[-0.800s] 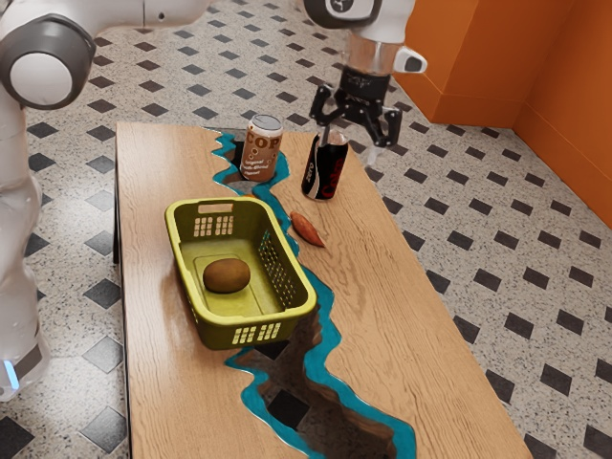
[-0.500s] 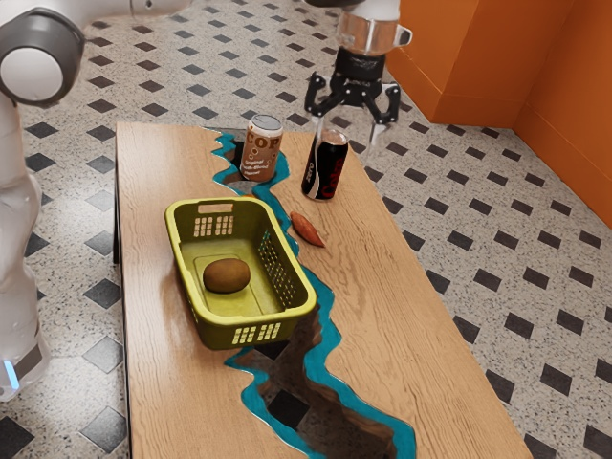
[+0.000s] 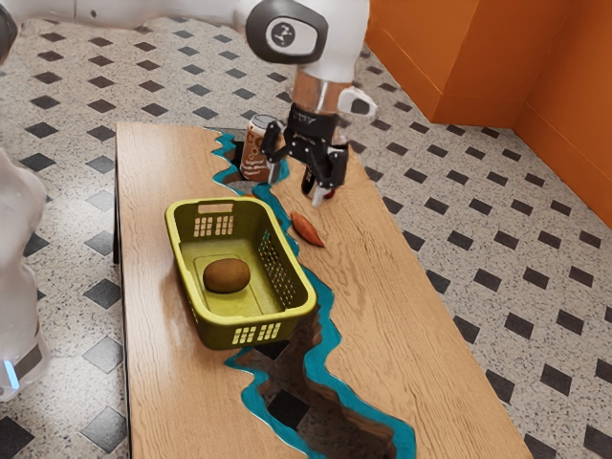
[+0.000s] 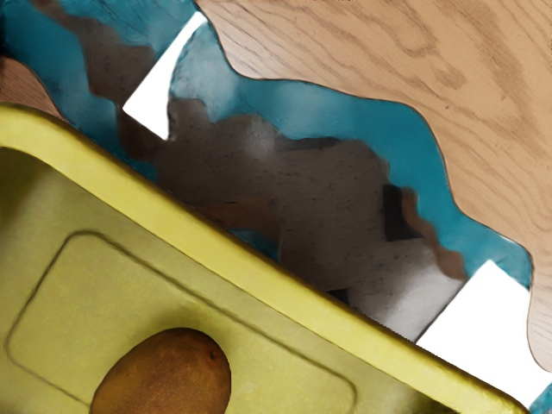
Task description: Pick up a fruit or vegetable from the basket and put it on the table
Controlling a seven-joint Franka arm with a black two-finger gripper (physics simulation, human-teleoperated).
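The brown, rounded fruit [image 3: 227, 276] lies on the floor of the yellow-green basket [image 3: 212, 333], which stands upright on the table [image 3: 382, 287], nearer the long edge at the exterior view's left than the one at its right. The gripper [image 3: 296, 187] hangs above the far half of the table, beyond the basket, with its fingers [image 3: 318, 198] spread apart and gripping nothing. A dark can [image 3: 308, 182] stands near the far corner at the exterior view's right, mostly hidden behind the gripper. Near the far edge, a brown can [image 3: 254, 158] stands upright, partly covered by the gripper. A reddish-orange, tapered piece of produce [image 3: 307, 229] lies on the wood just beside the basket, toward the exterior view's right. A teal-bordered channel runs along the table, passing beside the basket. The wrist view shows the fruit inside the basket, with the channel outside its rim.
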